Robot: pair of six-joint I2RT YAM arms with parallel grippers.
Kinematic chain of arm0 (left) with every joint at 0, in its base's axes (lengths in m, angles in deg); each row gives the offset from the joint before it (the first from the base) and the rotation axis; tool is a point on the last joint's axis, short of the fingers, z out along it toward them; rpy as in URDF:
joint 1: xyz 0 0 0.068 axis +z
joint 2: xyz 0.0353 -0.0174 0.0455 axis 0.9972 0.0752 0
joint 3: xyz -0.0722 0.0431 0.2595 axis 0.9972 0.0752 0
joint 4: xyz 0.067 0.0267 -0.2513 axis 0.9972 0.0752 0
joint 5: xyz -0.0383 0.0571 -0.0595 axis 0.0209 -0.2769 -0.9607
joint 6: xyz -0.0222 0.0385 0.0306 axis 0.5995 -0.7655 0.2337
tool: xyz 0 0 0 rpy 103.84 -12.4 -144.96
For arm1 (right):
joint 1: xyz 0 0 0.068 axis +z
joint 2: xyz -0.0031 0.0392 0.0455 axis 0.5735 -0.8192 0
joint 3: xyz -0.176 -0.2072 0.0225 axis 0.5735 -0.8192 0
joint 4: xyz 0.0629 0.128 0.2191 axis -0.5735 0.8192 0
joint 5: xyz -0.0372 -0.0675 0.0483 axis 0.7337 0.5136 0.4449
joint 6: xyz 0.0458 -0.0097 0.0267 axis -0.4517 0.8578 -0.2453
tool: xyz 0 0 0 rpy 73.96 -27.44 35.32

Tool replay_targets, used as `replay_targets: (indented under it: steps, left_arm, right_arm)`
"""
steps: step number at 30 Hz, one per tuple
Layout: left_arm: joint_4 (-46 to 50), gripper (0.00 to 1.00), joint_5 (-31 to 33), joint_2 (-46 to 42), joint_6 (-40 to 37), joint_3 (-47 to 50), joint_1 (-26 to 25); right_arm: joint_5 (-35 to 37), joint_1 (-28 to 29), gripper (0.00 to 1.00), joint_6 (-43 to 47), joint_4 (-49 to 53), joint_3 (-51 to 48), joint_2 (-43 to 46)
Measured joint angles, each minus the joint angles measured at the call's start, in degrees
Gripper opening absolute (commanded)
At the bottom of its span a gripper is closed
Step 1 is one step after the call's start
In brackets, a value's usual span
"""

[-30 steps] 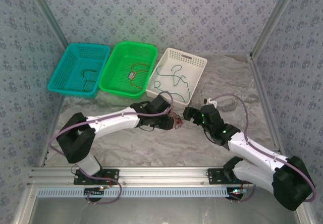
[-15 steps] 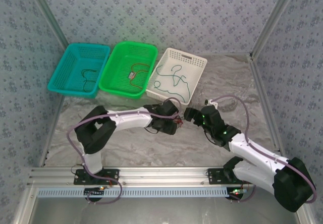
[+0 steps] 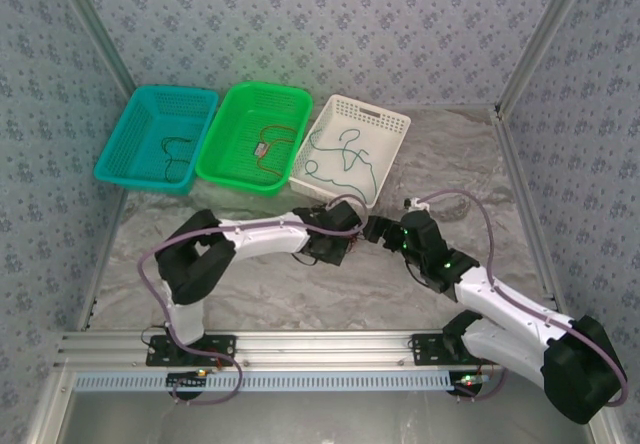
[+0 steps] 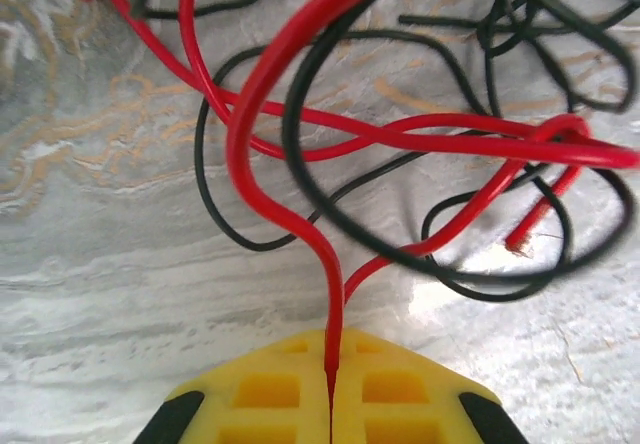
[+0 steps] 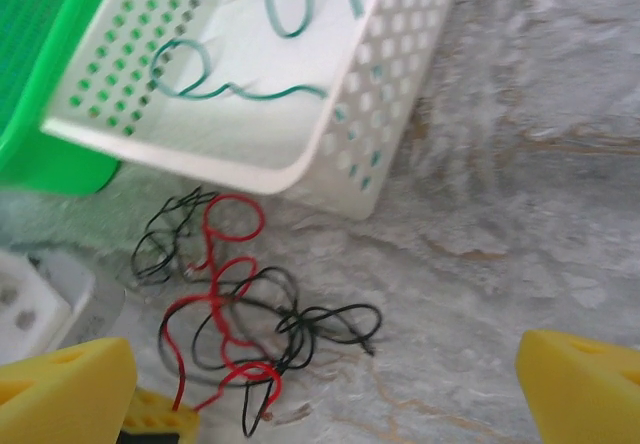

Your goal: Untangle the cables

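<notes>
The left gripper (image 4: 330,369) has its pads pressed together on a red cable (image 4: 240,154) that rises out of the tangle (image 5: 240,324). The right gripper (image 5: 325,389) hovers at the tangle with fingers wide apart, holding nothing. The red cable is looped through black cable (image 4: 290,149) on the table (image 5: 520,194), just near of the white basket (image 5: 395,104).

A green cable (image 5: 245,92) lies in that basket. The green basket (image 3: 268,88) holds a second red cable (image 3: 268,144), and the teal basket (image 3: 175,90) a dark cable (image 3: 178,154). I judge the sorting partly done, with this last bundle left to separate.
</notes>
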Motion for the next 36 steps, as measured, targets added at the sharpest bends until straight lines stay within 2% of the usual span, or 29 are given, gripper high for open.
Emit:
replay_targets:
  steps: [6,12,16,19,23,29,36]
  left_arm:
    - [-5.4,0.00,-2.3,-11.5,-5.7,4.9,0.7]
    - [-10.2,0.00,-6.4,-13.2,-7.7,9.3,1.6]
    - [-12.3,0.00,-8.6,-13.5,-8.1,12.1,1.6]
    - [-13.6,0.00,-8.9,-14.3,-8.1,13.4,1.6]
    - [-15.0,0.00,-9.3,-15.5,-8.0,14.2,1.6]
    - [-15.6,0.00,-9.9,-15.7,-8.0,14.3,1.6]
    - [-16.5,0.00,-9.9,-16.1,-8.0,15.5,1.6]
  right_arm:
    - [-11.3,0.1,0.96,7.1,-6.0,0.1,-4.7]
    - [-16.6,0.2,0.95,9.3,-10.8,0.1,-9.1]
    - [-16.2,0.1,0.83,8.4,-12.4,0.2,-11.3]
    - [-15.0,0.0,0.78,7.1,-11.9,1.0,-13.0]
    - [-12.7,0.4,0.74,5.7,-8.5,4.9,-16.3]
    - [-6.3,4.5,0.71,2.0,-0.5,13.3,-23.2]
    - [-1.2,6.7,0.66,-2.2,5.2,17.6,-28.7]
